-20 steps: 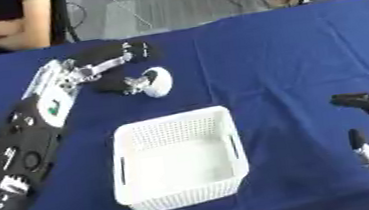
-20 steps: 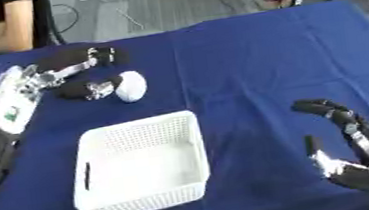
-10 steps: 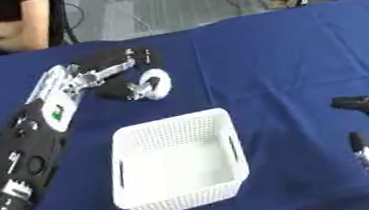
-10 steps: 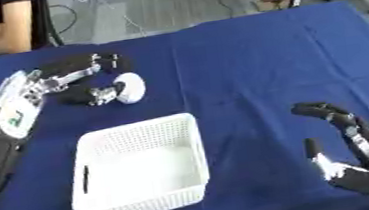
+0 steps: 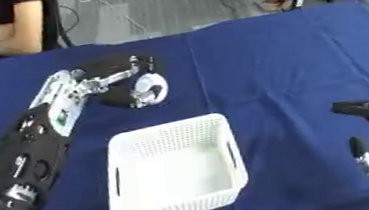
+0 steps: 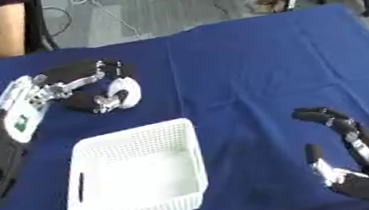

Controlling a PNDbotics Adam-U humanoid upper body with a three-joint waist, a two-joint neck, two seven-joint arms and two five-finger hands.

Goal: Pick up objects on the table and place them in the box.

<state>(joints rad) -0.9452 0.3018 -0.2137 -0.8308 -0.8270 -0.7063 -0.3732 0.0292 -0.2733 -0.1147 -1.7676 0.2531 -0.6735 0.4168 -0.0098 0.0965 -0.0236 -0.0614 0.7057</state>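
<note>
A matt blue cloth (image 5: 271, 66) covers the table. The box (image 5: 177, 174), at six o'clock, looks like white plastic with perforated mesh walls. At ten o'clock the left hand (image 5: 110, 81) shows black casing and shiny silver metal, open round a smooth, glossy white object (image 5: 151, 87).

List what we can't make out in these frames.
- White round object between the left hand's open fingers: what it is stays unclear; the fingers cover part of it in both eye views.
- Right hand: cut off by the lower right corner.
- White basket: near inner wall hidden by its own rim.
</note>
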